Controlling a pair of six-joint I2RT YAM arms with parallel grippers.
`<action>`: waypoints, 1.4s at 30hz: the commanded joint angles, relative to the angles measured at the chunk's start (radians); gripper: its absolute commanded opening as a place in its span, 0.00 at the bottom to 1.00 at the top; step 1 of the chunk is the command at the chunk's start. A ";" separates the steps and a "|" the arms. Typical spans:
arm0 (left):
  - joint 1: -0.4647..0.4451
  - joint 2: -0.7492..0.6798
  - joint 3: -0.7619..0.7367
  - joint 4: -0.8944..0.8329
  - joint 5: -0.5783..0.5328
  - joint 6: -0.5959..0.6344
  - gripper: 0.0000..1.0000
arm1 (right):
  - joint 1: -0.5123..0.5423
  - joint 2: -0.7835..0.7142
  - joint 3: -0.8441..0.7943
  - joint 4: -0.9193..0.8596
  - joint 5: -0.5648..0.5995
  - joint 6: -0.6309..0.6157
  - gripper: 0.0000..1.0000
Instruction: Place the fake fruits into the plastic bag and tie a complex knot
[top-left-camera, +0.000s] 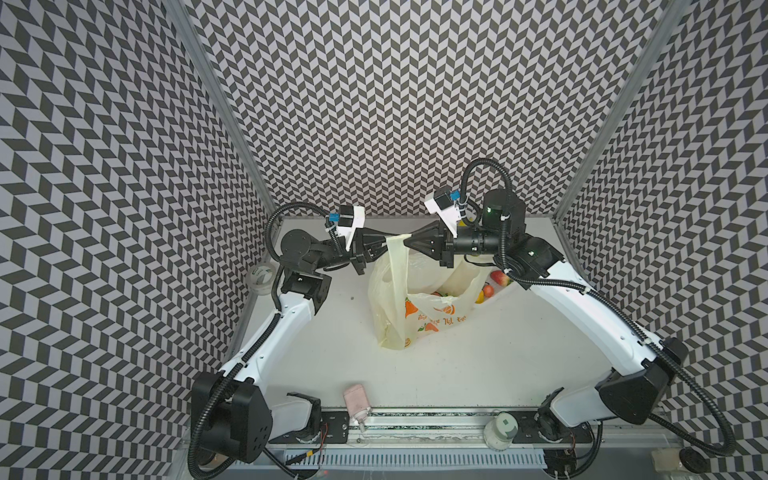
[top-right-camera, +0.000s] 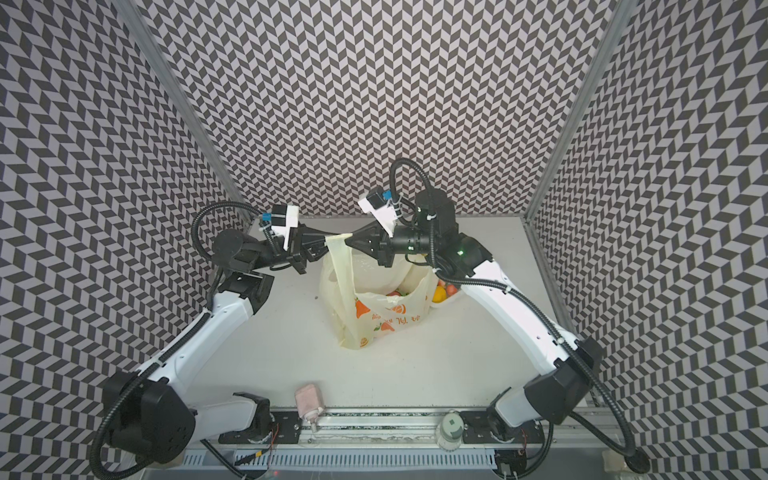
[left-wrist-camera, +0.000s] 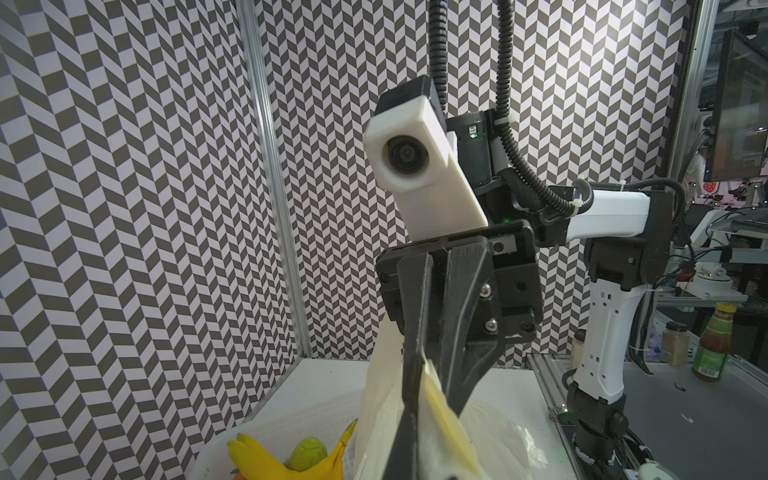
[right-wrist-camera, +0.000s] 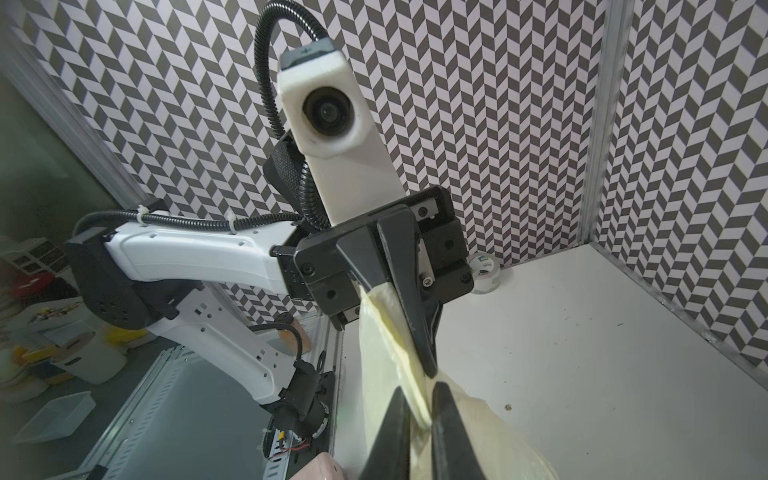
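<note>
Have the plastic bag (top-left-camera: 419, 320) standing in the middle of the table (top-left-camera: 498, 365), mouth slack and open, a few fake fruits (top-right-camera: 398, 293) showing inside. Count more fruits (top-left-camera: 498, 277) outside it, behind the bag under the right arm (top-left-camera: 582, 316), in a white basket (left-wrist-camera: 291, 419) with bananas (left-wrist-camera: 266, 457). See one handle (top-left-camera: 395, 257) pulled up taut above the bag. Find both claws meeting tip to tip on it: left gripper (top-left-camera: 384, 241) pinched together on the strip, right gripper (right-wrist-camera: 419, 419) clamped on the same strip just beside. Can't find any knot; can't place the second handle for certain.

Read this as a handle grab or handover, either holding the mouth open for loading or starting the tie. Lean toward loading unfinished, given the fruit in the basket.

Next: free one claw without dropping the strip, keep tension light to avoid tearing the thin film, then either fetch the remaining fruit or catch the other handle and cross the two.
</note>
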 joint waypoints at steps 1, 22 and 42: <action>-0.007 -0.003 0.035 -0.042 0.003 0.031 0.05 | 0.005 -0.007 0.034 0.064 0.001 -0.020 0.00; 0.027 -0.132 -0.090 -0.130 -0.189 0.105 1.00 | 0.005 -0.050 0.000 0.118 0.034 0.048 0.00; -0.074 -0.097 -0.138 -0.105 -0.209 0.112 0.06 | 0.007 -0.004 0.054 0.015 0.052 -0.065 0.48</action>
